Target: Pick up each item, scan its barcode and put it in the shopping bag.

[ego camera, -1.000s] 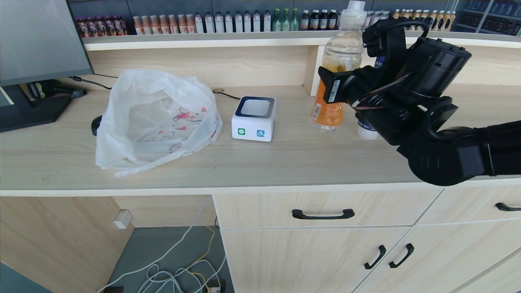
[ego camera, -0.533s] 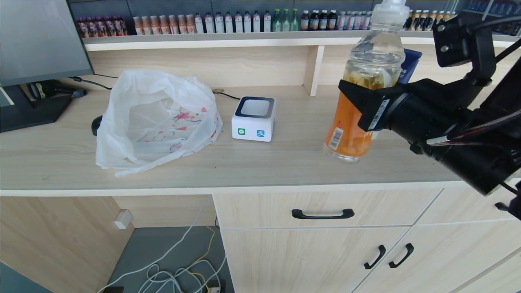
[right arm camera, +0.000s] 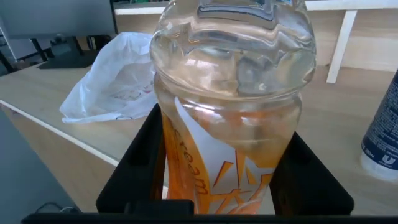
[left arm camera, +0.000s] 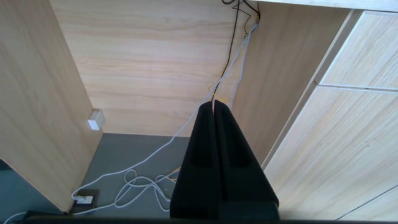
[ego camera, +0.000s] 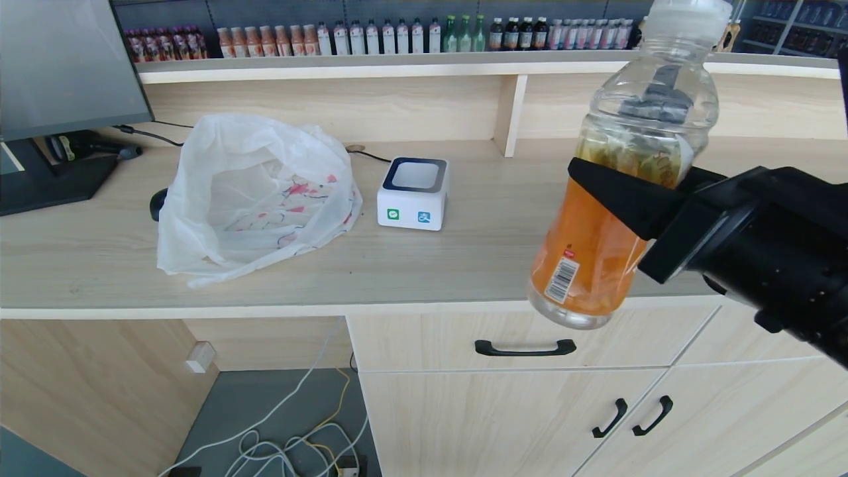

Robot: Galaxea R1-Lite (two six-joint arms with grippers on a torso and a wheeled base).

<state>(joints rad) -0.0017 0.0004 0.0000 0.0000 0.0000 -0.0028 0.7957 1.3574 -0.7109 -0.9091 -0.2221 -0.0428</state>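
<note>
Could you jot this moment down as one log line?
right jaws: shut on bottle | bottle: in air, barcode showing | scanner: on counter | bag: open

bottle cap cut by top edge | blue btl half cut off

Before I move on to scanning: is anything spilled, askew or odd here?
Nothing stands out. The orange drink bottle leans slightly in the right gripper, cap on, no spill. The shopping bag slumps open on the counter, the scanner upright beside it.
</note>
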